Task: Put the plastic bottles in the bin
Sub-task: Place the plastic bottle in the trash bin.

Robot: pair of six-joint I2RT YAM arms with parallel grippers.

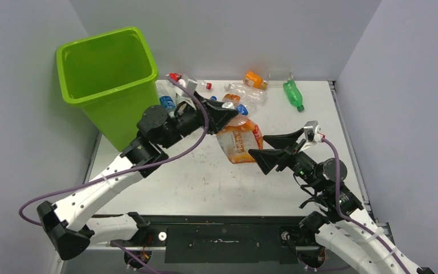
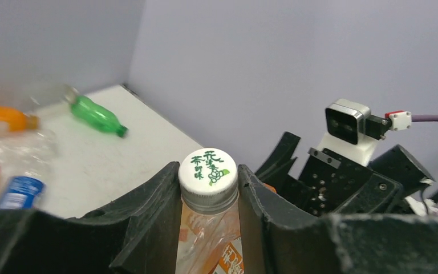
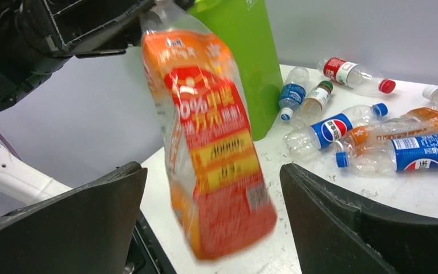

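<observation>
Orange-labelled bottle [image 1: 238, 142] aloft, near lime-green bin [image 1: 105, 68]

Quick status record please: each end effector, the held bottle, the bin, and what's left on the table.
left end effector: shut on the neck of the orange-labelled bottle, under its white cap
right end effector: open, straddling that bottle's lower end, not touching
bin: upright, far left
loose bottles: clustered at the table's far edge, green bottle rightmost
</observation>
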